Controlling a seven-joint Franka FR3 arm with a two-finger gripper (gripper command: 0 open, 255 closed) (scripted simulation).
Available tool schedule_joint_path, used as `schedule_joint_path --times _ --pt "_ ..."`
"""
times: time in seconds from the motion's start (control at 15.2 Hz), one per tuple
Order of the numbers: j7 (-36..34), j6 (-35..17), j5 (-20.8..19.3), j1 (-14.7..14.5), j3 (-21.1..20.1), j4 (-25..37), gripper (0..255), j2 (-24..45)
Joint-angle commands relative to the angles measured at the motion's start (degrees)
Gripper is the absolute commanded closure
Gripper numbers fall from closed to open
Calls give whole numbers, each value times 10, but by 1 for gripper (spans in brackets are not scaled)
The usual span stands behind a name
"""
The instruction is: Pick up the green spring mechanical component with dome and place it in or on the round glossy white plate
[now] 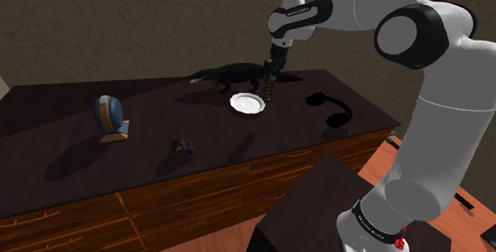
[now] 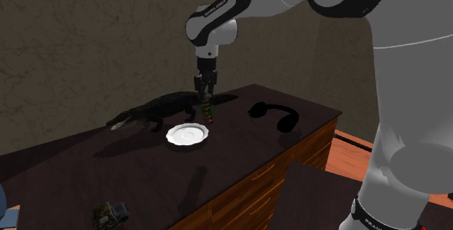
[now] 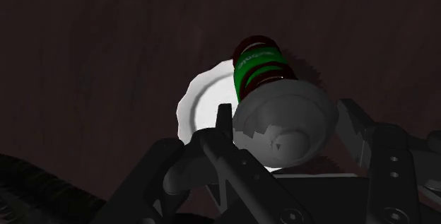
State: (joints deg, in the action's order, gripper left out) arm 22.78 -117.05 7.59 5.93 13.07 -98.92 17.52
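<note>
Franka's all-black two-finger pincer [image 1: 271,74] is pinching a green coiled spring component [image 1: 270,91] with a pale grey dome in the shoulder view, holding it roughly upright at the far rim of a round glossy white plate [image 1: 247,104] on a dark wooden sideboard [image 1: 63,103]. A dark crocodile figure [image 1: 226,74] is lying just behind the plate, black headphones [image 1: 330,109] are sitting toward that view's right, and a blue round object on a pale stand [image 1: 110,118] is standing well apart at its left.

In the second exterior view the pincer [image 2: 205,91] is pointing down, the spring component [image 2: 207,112] dangling at the plate's [image 2: 187,135] right rim (whether its lower end is touching anything, I cannot tell).

In the wrist view the fingers [image 3: 225,120] are pressing on both sides of the dome, and the spring component [image 3: 256,67], dark red at its far end, is reaching out past the plate's [image 3: 194,106] wavy edge.
</note>
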Motion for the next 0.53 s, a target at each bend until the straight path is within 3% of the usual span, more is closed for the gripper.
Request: schedule_joint_path --times 0.0,0.33,0.4,0.46 --pt "-4 35 7 4 -3 77 255 43" --pt "-15 139 24 24 -12 314 255 177" --pt "-19 168 27 31 -14 379 255 212" --pt "-28 228 33 46 -19 514 255 286"
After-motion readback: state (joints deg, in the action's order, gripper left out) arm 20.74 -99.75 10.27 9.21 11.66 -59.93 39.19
